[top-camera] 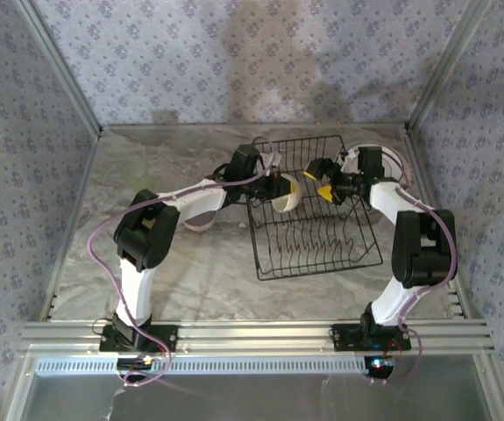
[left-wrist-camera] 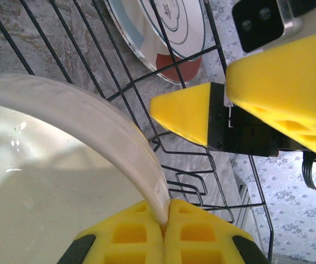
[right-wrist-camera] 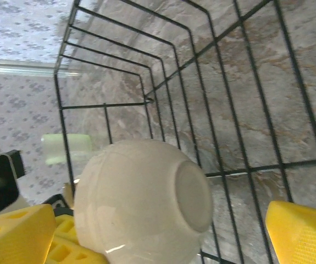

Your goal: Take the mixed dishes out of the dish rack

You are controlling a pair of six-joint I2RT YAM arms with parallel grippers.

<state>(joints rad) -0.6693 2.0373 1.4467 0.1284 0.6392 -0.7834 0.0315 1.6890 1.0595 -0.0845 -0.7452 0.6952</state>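
Cream glazed bowl (right-wrist-camera: 141, 198), rim tight in left hand (left-wrist-camera: 164, 214); right hand (top-camera: 323, 182) wide open

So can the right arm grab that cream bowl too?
Probably yes. The right arm's fingers are wide open and pointed right at the cream bowl, with nothing between them. But the left arm's fingers pinch its rim, so both arms would be holding it.

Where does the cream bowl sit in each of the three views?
Top external: cream bowl mid-frame, over the left side of the dish rack.
Left wrist: lower left, rim pinched by the left gripper.
Right wrist: bottom centre, base toward the camera.
Shared landmark: the black wire dish rack.
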